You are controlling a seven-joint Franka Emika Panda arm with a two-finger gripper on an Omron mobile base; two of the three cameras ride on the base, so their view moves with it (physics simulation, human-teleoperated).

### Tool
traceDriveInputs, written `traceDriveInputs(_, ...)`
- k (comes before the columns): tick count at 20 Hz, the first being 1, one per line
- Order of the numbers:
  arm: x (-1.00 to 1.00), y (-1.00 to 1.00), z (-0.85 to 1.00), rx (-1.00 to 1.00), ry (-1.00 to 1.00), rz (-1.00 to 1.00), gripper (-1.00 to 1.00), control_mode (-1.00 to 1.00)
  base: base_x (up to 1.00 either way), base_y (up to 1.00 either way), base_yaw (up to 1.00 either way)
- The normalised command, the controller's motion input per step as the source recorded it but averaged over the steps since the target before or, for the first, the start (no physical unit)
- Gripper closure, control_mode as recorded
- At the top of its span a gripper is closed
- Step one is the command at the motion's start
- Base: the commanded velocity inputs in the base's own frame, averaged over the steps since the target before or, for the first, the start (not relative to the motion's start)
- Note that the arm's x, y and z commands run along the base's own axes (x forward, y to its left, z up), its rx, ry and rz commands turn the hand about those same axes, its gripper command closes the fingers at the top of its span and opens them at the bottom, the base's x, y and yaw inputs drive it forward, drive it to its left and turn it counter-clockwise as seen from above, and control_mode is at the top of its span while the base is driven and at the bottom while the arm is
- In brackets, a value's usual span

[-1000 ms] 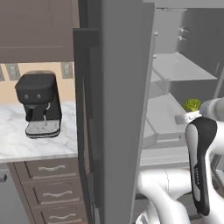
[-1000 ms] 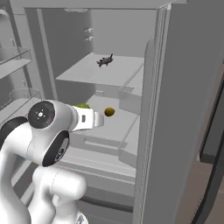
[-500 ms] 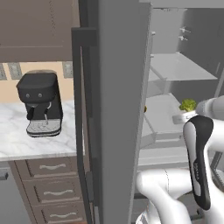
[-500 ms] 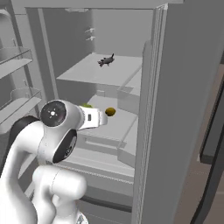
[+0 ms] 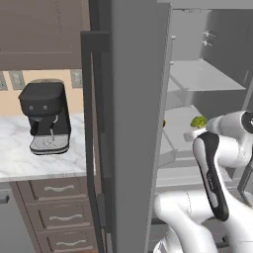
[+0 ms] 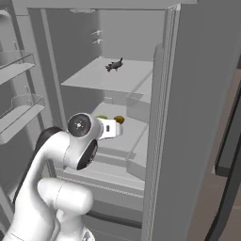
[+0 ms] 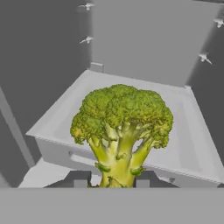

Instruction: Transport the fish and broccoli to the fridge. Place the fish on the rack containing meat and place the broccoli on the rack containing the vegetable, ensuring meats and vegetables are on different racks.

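Between fingers (image 7: 109, 180): broccoli (image 7: 121, 127) held | fridge (image 6: 197, 94) open | no writing legible

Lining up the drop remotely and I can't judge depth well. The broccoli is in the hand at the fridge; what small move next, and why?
Probably ease the hand forward and slightly down over the lower rack. The broccoli is clamped by its stalk, and the vegetable sits on that rack just beyond the hand, while the dark item lies on the rack above. Release only once over the shelf.
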Motion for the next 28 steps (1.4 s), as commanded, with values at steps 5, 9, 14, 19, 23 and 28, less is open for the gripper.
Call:
traceDriveInputs(5,0.84,-0.01,-0.52,0.00,0.09,0.00,1.00,-1.00,0.00,0.00,0.00)
traceDriveInputs(9,0.40,-0.29,-0.43,0.00,0.20,0.07,1.00,-1.00,0.00,0.00,0.00)
traceDriveInputs(14,0.28,-0.26,-0.31,0.00,0.19,0.03,1.00,-1.00,0.00,0.00,0.00)
traceDriveInputs(19,0.34,-0.15,-0.28,0.00,0.05,0.02,1.00,-1.00,0.00,0.00,0.00)
traceDriveInputs(23,0.28,-0.19,-0.24,0.00,-0.04,0.06,1.00,-1.00,0.00,0.00,0.00)
traceDriveInputs(28,0.63,-0.09,-0.44,0.00,0.00,0.05,1.00,-1.00,0.00,0.00,0.00)
